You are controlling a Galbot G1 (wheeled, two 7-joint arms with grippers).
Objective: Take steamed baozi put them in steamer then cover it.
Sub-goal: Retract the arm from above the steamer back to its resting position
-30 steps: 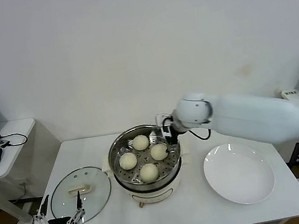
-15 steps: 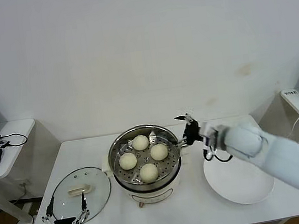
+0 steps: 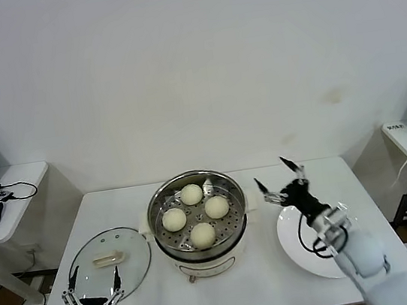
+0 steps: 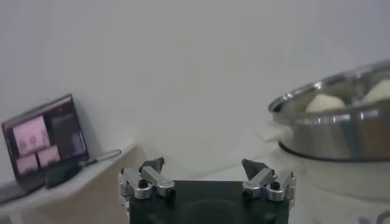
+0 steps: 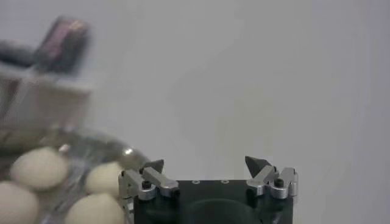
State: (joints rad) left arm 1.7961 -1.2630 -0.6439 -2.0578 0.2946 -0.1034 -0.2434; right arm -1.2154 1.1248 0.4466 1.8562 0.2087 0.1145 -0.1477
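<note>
Now all four steamed baozi (image 3: 194,214) sit in the steamer (image 3: 197,218), so the empty, wide-open left gripper (image 3: 91,283) at the table's (image 3: 267,280) front-left corner must lift the cover (image 3: 110,265) beside it, while the right gripper (image 3: 279,180), jaws spread, hangs near the plate (image 3: 325,235).

Even, bright overhead light fills the head view; the white wall and the desk (image 3: 231,293) read clean, with only soft, short shadows under the steamer (image 3: 197,214) and the plate (image 3: 354,253). Small glints sit on the steamer's steel rim and on the glass cover (image 3: 110,265) near the desk's left edge. The left wrist view is hazy and pale, its far laptop (image 4: 46,137) soft. The right wrist view is strongly blurred: the steamed baozi (image 5: 35,168) and background smear, while the right gripper (image 5: 208,165) stays sharp
</note>
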